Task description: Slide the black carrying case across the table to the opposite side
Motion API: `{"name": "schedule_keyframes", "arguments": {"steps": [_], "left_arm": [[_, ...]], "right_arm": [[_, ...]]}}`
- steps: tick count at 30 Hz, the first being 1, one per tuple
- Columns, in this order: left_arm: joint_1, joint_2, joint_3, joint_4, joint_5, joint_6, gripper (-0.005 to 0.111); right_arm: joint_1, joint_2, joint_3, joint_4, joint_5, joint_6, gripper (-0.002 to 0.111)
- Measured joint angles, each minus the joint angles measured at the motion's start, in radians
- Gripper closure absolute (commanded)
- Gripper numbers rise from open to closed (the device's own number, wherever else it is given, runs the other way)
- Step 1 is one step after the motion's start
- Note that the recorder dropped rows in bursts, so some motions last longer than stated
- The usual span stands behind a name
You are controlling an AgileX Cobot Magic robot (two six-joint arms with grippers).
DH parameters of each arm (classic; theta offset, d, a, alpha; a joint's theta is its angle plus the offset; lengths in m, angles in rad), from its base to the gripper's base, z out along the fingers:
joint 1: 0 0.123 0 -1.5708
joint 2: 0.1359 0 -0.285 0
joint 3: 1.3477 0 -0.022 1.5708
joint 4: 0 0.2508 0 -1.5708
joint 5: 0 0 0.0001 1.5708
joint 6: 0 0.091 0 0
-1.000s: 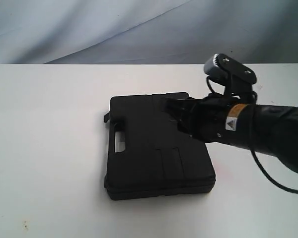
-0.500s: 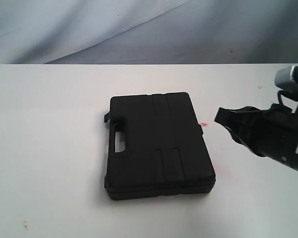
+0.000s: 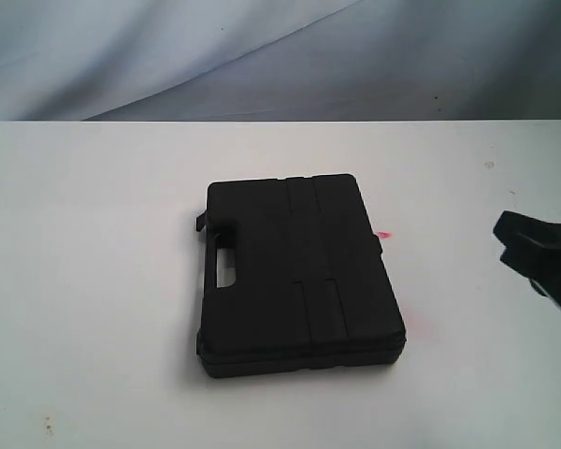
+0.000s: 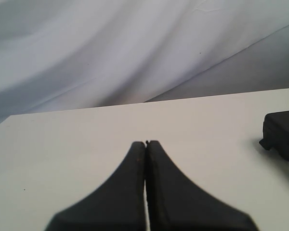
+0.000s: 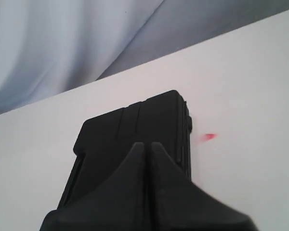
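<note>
The black case [image 3: 294,271] lies flat near the middle of the white table [image 3: 93,234], its handle slot on the left edge. In the right wrist view the case [image 5: 135,130] sits beyond my right gripper [image 5: 145,145], whose fingers are pressed together with nothing between them. In the exterior view that gripper [image 3: 505,234] hangs at the far right edge, well apart from the case. My left gripper [image 4: 145,143] is shut and empty over bare table, with a corner of the case [image 4: 282,132] at the frame's edge. It does not show in the exterior view.
A small red mark [image 3: 383,235] lies on the table just right of the case, also visible as a red mark [image 5: 208,137] in the right wrist view. A pale draped backdrop [image 3: 280,56] hangs behind the far table edge.
My right arm has pulled back to the right, from over the case's top right part to the frame's far right edge. The case has stayed in place.
</note>
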Motion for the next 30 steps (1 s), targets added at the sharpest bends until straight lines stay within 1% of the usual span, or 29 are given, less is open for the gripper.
{"name": "schedule_keyframes", "arguments": {"steps": [7, 10, 15, 17, 21, 30], "left_arm": [[0.0, 0.0, 0.0, 0.0, 0.0, 0.0, 0.107], [0.0, 0.0, 0.0, 0.0, 0.0, 0.0, 0.107], [0.0, 0.0, 0.0, 0.0, 0.0, 0.0, 0.107], [0.0, 0.0, 0.0, 0.0, 0.0, 0.0, 0.107], [0.0, 0.0, 0.0, 0.0, 0.0, 0.0, 0.107], [0.0, 0.0, 0.0, 0.0, 0.0, 0.0, 0.107]], "right_arm": [[-0.09, -0.164, 0.082, 0.0, 0.0, -0.082, 0.108], [-0.131, -0.276, 0.138, 0.0, 0.0, -0.148, 0.108], [-0.183, -0.426, 0.207, 0.0, 0.0, -0.182, 0.108], [-0.209, -0.497, 0.221, 0.0, 0.022, -0.229, 0.108], [-0.258, -0.599, 0.23, 0.0, 0.075, -0.241, 0.108], [-0.316, -0.854, 0.24, -0.035, 0.189, -0.244, 0.108]]}}
